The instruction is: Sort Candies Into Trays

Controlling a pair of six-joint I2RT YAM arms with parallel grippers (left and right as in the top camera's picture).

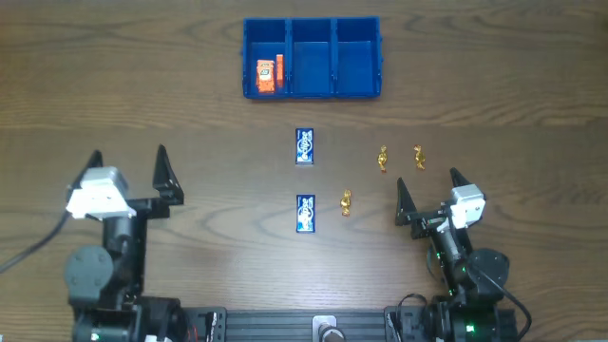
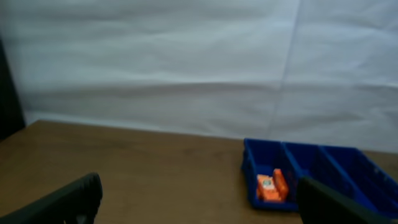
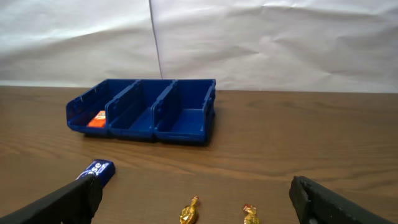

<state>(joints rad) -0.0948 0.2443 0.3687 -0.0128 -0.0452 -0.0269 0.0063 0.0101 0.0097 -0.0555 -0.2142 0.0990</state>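
Orange candy [image 1: 269,75] sits in tray [image 1: 312,93]; 2 blue candies [image 1: 305,146], 3 gold candies [image 1: 383,158] lie unsorted outside it; left pincer [image 1: 128,152] and right pincer [image 1: 427,178] gape empty.

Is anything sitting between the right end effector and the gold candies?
Nothing visible does. Only bare table lies between the open right end effector and the three gold candies.
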